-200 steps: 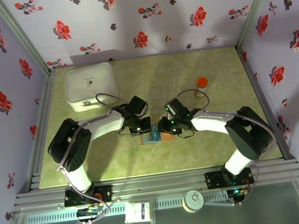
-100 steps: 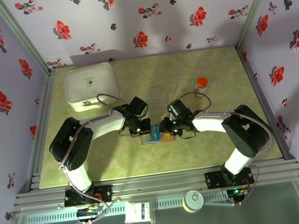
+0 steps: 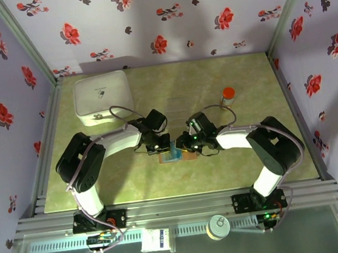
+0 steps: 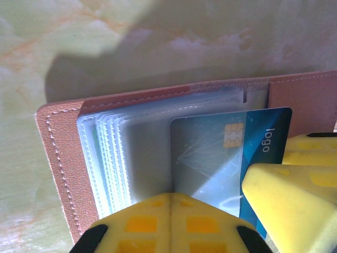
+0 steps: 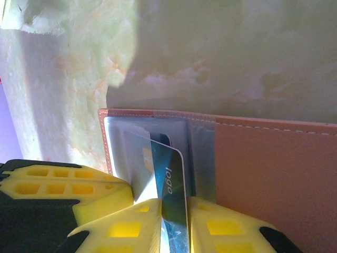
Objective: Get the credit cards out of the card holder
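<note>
While partly pocketed, the blue card point(image 5: 169, 179) sits between right fingers point(image 5: 118, 224).

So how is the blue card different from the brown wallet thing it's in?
The credit card is shiny blue-teal with a gold chip; the card holder is brown with stitched edges. The card is smaller than the holder. The card is pinched between the fingers of the right gripper; the holder lies open on the table. Both are flat rectangles.
</note>
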`<state>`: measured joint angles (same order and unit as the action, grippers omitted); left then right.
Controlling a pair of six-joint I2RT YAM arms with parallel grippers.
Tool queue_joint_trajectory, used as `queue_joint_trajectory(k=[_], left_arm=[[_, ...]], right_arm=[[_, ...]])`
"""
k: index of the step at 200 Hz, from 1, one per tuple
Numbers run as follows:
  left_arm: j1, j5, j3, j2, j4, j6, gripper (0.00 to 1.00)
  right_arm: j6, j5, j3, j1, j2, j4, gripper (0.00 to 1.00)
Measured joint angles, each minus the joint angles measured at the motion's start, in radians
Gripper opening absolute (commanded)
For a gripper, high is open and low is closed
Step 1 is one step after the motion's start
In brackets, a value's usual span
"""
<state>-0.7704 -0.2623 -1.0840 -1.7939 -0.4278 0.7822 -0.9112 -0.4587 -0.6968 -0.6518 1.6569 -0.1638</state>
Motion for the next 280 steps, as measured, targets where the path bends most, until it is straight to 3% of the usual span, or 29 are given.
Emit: queue_joint_trajectory(k=[94, 175, 230, 280], left_arm=[[0.000, 0.001, 0.000, 0.000, 0.000, 0.000, 0.00], [0.001, 0.016, -0.001, 0.012, -0.023, -0.005, 0.00], [0.007, 0.041, -0.009, 0.082, -0.058, -0.008, 0.02], [0.039, 0.066, 0.032, 0.199, -0.060, -0.011, 0.03]], right_arm=[[0.002, -0.008, 0.031, 0.029, -0.064, -0.004, 0.11], [0.066, 0.040, 0.030, 0.052, -0.185, 0.156, 0.09], [0.216, 0.078, -0.090, 0.054, -0.206, 0.332, 0.08], [0.493, 0.134, -0.280, 0.056, -0.184, 0.528, 0.04]])
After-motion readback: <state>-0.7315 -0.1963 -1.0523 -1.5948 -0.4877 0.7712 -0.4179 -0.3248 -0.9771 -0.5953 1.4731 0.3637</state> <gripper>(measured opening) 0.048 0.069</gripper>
